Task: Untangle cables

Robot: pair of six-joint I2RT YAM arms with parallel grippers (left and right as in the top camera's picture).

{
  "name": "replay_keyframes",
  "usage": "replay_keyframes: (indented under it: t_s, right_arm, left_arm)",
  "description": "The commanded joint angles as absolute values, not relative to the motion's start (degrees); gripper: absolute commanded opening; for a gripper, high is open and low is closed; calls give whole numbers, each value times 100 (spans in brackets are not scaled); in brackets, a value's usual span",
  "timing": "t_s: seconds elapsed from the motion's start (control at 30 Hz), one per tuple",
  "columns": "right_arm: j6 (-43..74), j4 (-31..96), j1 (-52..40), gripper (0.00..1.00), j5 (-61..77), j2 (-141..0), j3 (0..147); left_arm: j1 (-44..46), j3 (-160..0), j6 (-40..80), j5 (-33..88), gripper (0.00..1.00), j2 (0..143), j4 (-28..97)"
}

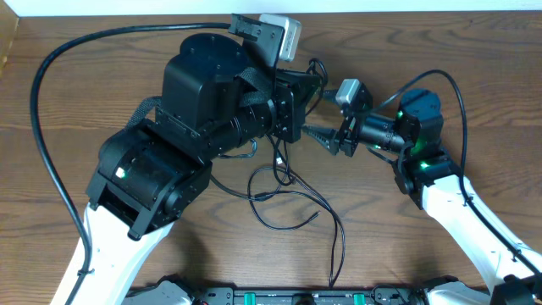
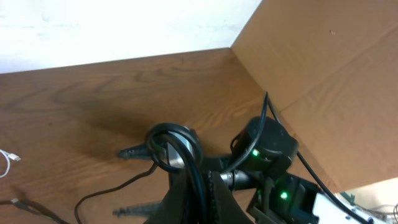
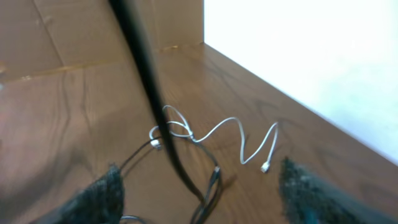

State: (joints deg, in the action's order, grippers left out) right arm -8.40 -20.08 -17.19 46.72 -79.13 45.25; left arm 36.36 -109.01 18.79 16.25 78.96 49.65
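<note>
Everything lay on a brown wood-grain worktop [image 1: 385, 254]. From its near edge, a thin black cord [image 1: 339, 250] ran lengthwise up to a tangle at the centre; I could count at least one. The right hand [image 3: 199, 165] stood spread. The left hand [image 2: 193, 182] was clenched on a loop of black cord. One short white cord [image 3: 230, 124] snaked from the knot toward the far edge, under a white wall [image 3: 311, 56].
</note>
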Motion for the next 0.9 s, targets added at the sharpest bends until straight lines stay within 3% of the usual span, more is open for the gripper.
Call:
replay_keyframes:
  t_s: [0.0, 0.03, 0.1, 0.27, 0.33, 0.4, 0.53, 0.77, 0.87]
  right_arm:
    - [-624, -2043, -1774, 50, 4711, -8007, 4558]
    - [-626, -2043, -1774, 38, 4781, -8007, 4558]
    - [-633, -2084, -1772, 30, 5063, -8007, 4558]
    - [-646, -2209, -1774, 32, 5527, -8007, 4558]
    - [-644, -2206, -1774, 45, 5527, -8007, 4558]
    - [-644, -2209, -1778, 48, 5524, -8007, 4558]
    - [-646, -2241, -1811, 34, 5522, -8016, 4558]
    - [-626, -2449, -1881, 35, 5524, -8016, 4558]
    - [-628, -2467, -1973, 19, 5520, -8016, 4558]
  left_arm:
    - [3601, -10962, 1715, 1756, 8, 7870, 4941]
    - [3601, -10962, 1715, 1756, 8, 7870, 4941]
    - [3601, -10962, 1717, 1754, 8, 7870, 4939]
    - [3601, -10962, 1717, 1756, 8, 7870, 4998]
    - [3601, -10962, 1717, 1756, 8, 7870, 5035]
    - [3601, -10962, 1717, 1756, 8, 7870, 5050]
    - [3601, -10962, 1719, 1756, 8, 7870, 5048]
    - [3601, -10962, 1780, 1896, 8, 7870, 5046]
    - [3601, -10962, 1780, 2058, 7, 7870, 5048]
